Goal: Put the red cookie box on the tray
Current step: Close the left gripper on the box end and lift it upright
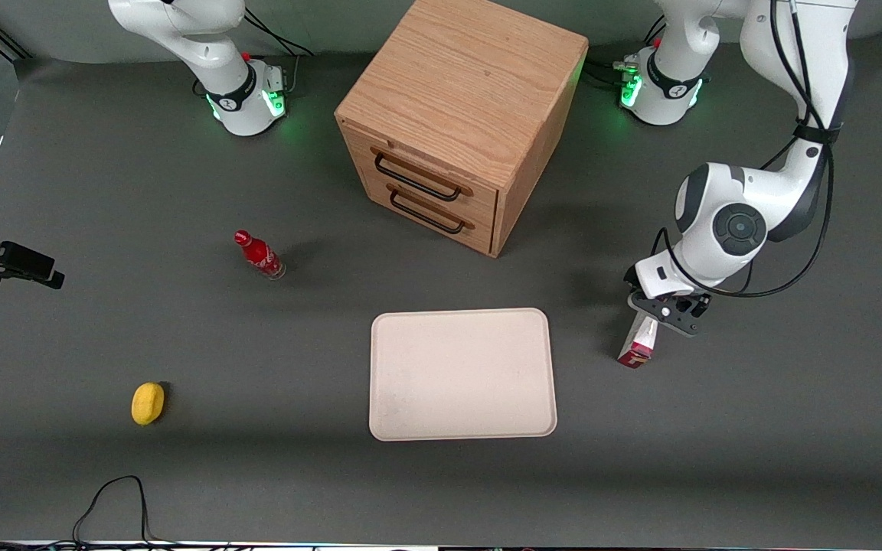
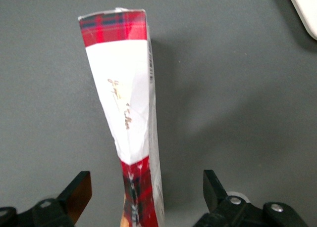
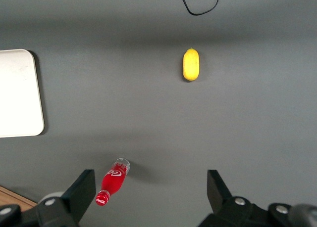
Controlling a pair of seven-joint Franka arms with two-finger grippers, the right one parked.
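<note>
The gripper hangs over the upper end of the box, which stands on the table toward the working arm's end, at about three o'clock from the tray and near it but not touching. In the wrist view the box rises between the two fingers, and both sit well clear of its faces: the jaws are spread wide, holding nothing. The box is off-centre in that gap, closer to one finger than the other.

Risks, as I judge them. The box is tall, slim and light, so an uneven close could have the nearer finger touch first and push it over before the other arrives. Its cardboard already looks creased along the white patch, so a hard squeeze may buckle it and let it slip. A grip too near the top would let it swing during the carry toward nine o'clock, and it could catch the tray's rim or land half off it. The cabinet, at about twelve o'clock from the tray, is well apart and no obstacle.
</note>
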